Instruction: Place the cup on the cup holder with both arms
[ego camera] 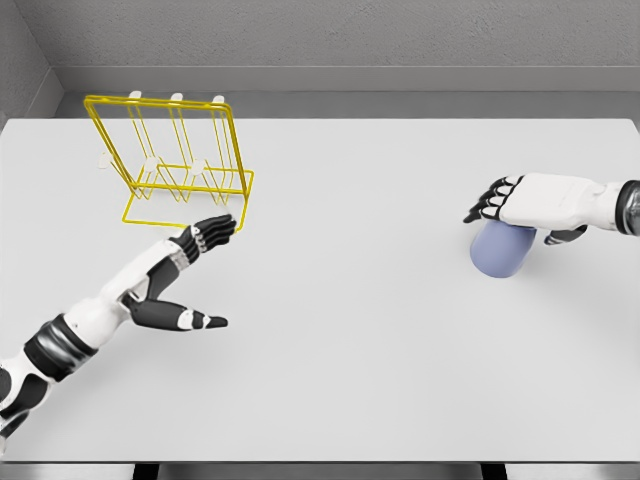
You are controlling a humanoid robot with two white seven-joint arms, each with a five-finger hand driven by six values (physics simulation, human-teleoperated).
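on the bench's [330,380] right, the right hand [500,203] covers the cup [503,250], grip unclear. left hand [205,238] hangs open near the cup holder [175,160]. placing remains undone.

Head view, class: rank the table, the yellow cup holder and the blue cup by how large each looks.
1. Table, filling most of the view.
2. Yellow cup holder.
3. Blue cup, partly hidden under the right hand.

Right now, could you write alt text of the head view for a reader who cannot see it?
The right hand rests on top of a pale blue cup at the right of a white table. At the far left stands a yellow wire cup holder, and the left hand, fingers spread and holding nothing, reaches toward its base.
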